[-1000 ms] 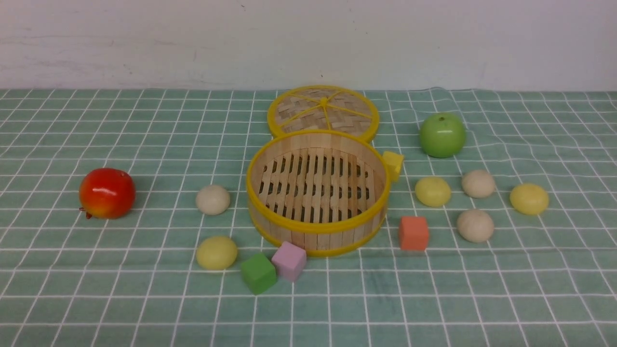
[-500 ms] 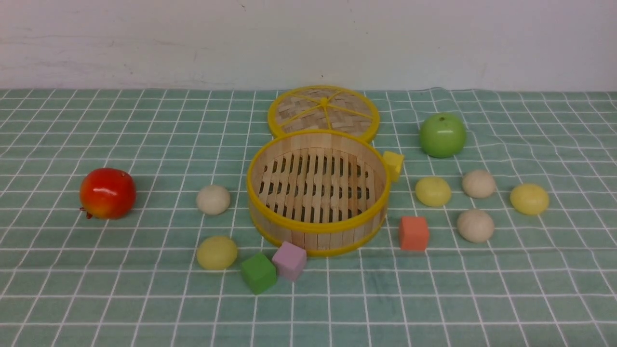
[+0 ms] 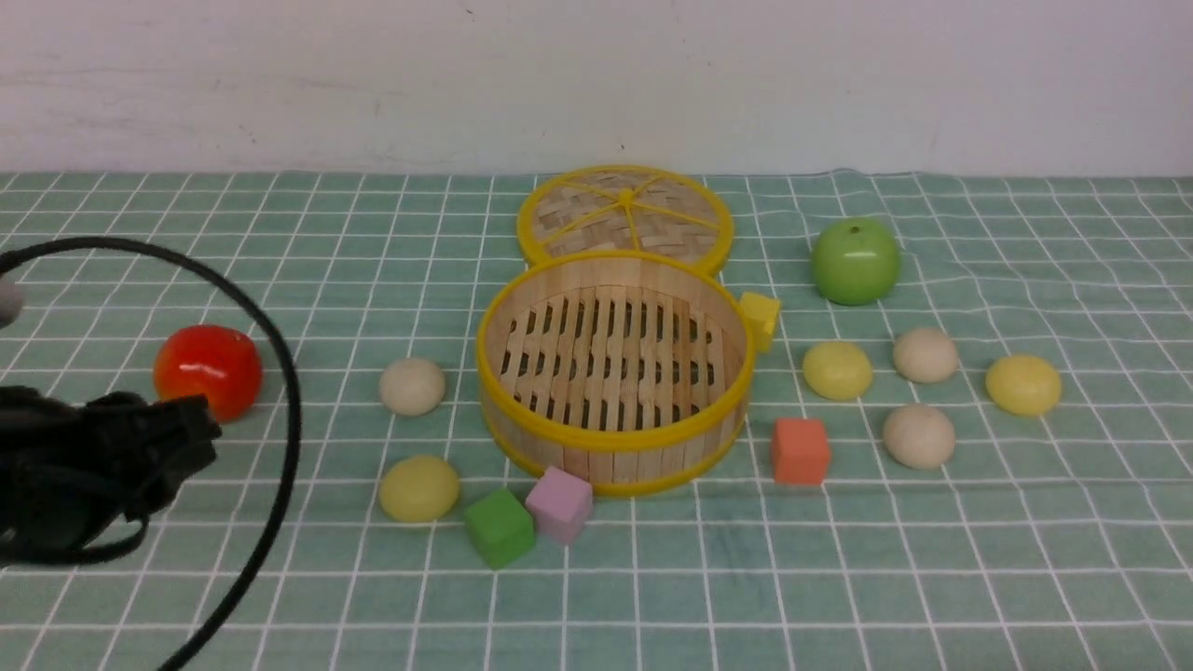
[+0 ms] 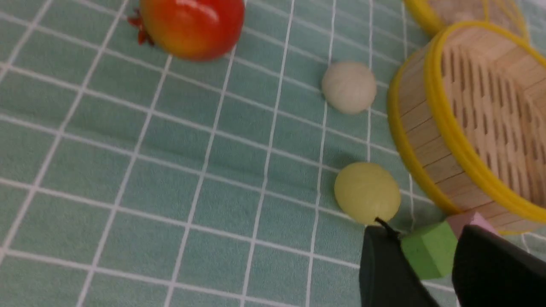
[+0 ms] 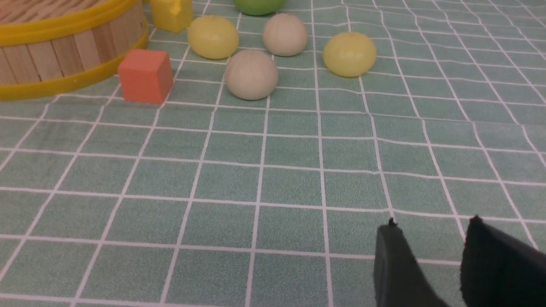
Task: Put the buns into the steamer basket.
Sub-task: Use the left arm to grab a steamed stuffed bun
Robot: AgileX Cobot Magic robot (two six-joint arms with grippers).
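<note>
The steamer basket [image 3: 612, 438], a round bamboo tub with yellow rims, stands mid-table with nothing in it. Left of it lie an off-white bun [image 3: 412, 386] and a pale yellow bun [image 3: 418, 488]. Right of it lie several more buns: yellow [image 3: 837, 370], beige [image 3: 925, 355], beige [image 3: 919, 436], yellow [image 3: 1023, 384]. My left arm [image 3: 93, 475] reaches in at the left edge. My left gripper [image 4: 422, 230] is open and empty, short of the yellow bun [image 4: 367, 192]. My right gripper [image 5: 432, 222] is open over bare cloth, well short of the nearest beige bun [image 5: 251, 74].
A red pomegranate [image 3: 207, 371] sits behind my left arm and a green apple [image 3: 855, 261] at back right. The woven lid [image 3: 624, 216] lies behind the basket. Green [image 3: 500, 527], pink [image 3: 559, 503], orange [image 3: 800, 450] and yellow [image 3: 760, 319] cubes ring the basket. A black cable [image 3: 284, 401] loops over the left side.
My left arm and its cable have come into the front view from the left edge. The buns, basket, fruit and cubes have not moved.
</note>
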